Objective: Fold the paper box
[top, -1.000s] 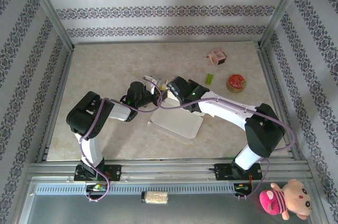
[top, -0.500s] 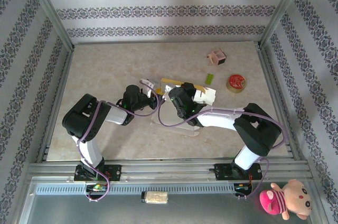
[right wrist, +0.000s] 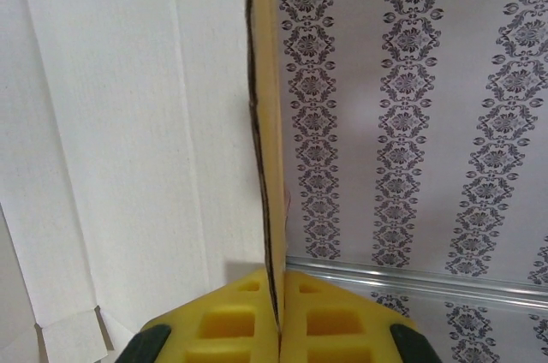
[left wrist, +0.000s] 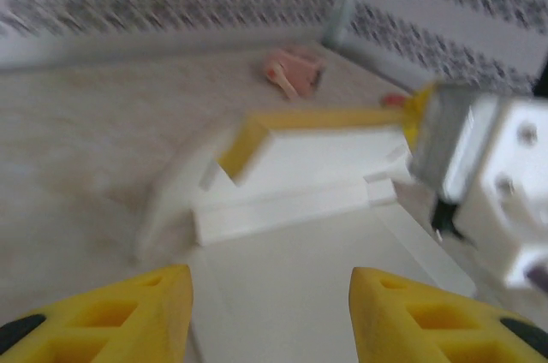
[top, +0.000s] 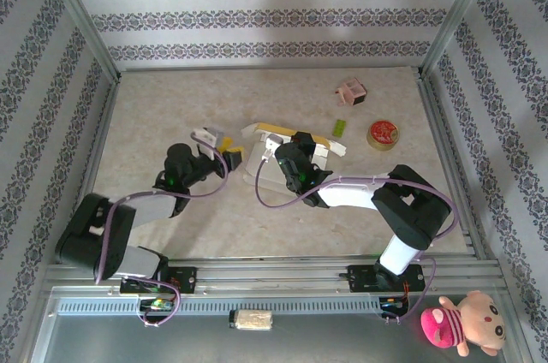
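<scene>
Your nearest risk is the left gripper (left wrist: 270, 307). Its jaws stand partly apart with nothing between them, just short of the box (left wrist: 291, 235); push forward carelessly and you shove the blank across the table (top: 171, 106) instead of folding it. Further in, the right gripper (right wrist: 278, 324) is clamped on only the thin edge of one raised panel, so a twist could tear or miscrease that flap. The left arm reaches out raised from its base, forward and rightward. The right arm doubles back toward centre, wrist tipped up, holding the panel upright. The box lies mid-table between the grippers, white side up, well short of the pink item (top: 351, 91).
</scene>
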Controlling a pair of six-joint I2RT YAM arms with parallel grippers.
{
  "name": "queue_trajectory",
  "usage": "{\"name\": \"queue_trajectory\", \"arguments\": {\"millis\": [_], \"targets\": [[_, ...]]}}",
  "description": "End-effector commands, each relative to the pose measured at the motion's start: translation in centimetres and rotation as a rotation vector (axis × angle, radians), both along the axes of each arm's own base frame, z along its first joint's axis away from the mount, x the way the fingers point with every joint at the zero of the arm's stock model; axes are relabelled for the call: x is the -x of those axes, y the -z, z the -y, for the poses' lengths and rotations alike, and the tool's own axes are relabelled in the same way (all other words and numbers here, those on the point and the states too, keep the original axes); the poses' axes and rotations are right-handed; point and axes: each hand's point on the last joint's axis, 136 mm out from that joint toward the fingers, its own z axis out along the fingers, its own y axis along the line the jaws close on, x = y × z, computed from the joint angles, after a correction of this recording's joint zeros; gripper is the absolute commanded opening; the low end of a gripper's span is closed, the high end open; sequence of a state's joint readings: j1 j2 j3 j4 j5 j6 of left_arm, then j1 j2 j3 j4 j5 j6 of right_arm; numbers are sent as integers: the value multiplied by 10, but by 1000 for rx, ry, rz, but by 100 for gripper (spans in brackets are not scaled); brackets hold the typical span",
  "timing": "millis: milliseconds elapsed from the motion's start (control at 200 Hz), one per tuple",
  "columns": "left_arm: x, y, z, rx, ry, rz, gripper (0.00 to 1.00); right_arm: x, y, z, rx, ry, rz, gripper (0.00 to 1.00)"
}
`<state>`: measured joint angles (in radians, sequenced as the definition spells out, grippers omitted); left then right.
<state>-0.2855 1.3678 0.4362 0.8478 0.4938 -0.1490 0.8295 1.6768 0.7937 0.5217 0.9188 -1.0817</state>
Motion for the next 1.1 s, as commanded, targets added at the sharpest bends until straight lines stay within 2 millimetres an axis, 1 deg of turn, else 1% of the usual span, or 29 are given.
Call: {"name": "queue_trajectory", "arguments": {"millis": [0, 105, 110, 150, 165, 220, 260, 305, 370, 415, 465, 600, 695, 820, 884, 1009, 1094], "targets": [[-25, 6, -40, -132, -170, -70, 50, 2, 1, -5, -3, -15, 2, 0], [-59, 14, -64, -306, -247, -120, 47, 2, 5, -7, -6, -19, -9, 0], [-60, 17, -66, -317, -250, -127, 47, 1, 5, -7, -6, -19, -10, 0], [-75, 21, -74, -381, -274, -125, 44, 1, 6, -8, -9, -19, -12, 0], [-80, 27, -77, -406, -282, -134, 44, 1, 6, -8, -9, -20, -15, 0], [-100, 34, -88, -469, -305, -149, 42, 2, 8, -9, -11, -26, -25, 0], [-111, 43, -91, -512, -288, -168, 41, 2, 10, -10, -13, -33, -36, 0], [-119, 49, -84, -550, -223, -173, 40, 2, 10, -11, -18, -38, -45, 0], [-119, 62, -62, -573, -56, -183, 40, 2, 15, -12, -19, -45, -71, 0], [-108, 70, -42, -584, 109, -169, 40, 2, 19, -12, -17, -47, -96, 0], [-100, 76, -28, -589, 210, -145, 40, 1, 21, -12, -20, -48, -112, 0], [-105, 84, -23, -617, 258, -121, 40, -3, 22, -13, -31, -58, -129, 0], [-115, 90, -20, -644, 273, -130, 38, -5, 22, -15, -50, -69, -152, 1], [-124, 83, -8, -629, 298, -84, 36, -5, 24, -20, -84, -89, -213, 0], [-127, 80, -5, -632, 302, -63, 35, -6, 19, -21, -105, -96, -225, 0], [-117, 69, 6, -590, 355, -25, 35, -4, 8, -23, -175, -109, -284, 0], [-105, 63, 12, -557, 403, -26, 35, 0, 0, -22, -222, -122, -329, 0]]}}
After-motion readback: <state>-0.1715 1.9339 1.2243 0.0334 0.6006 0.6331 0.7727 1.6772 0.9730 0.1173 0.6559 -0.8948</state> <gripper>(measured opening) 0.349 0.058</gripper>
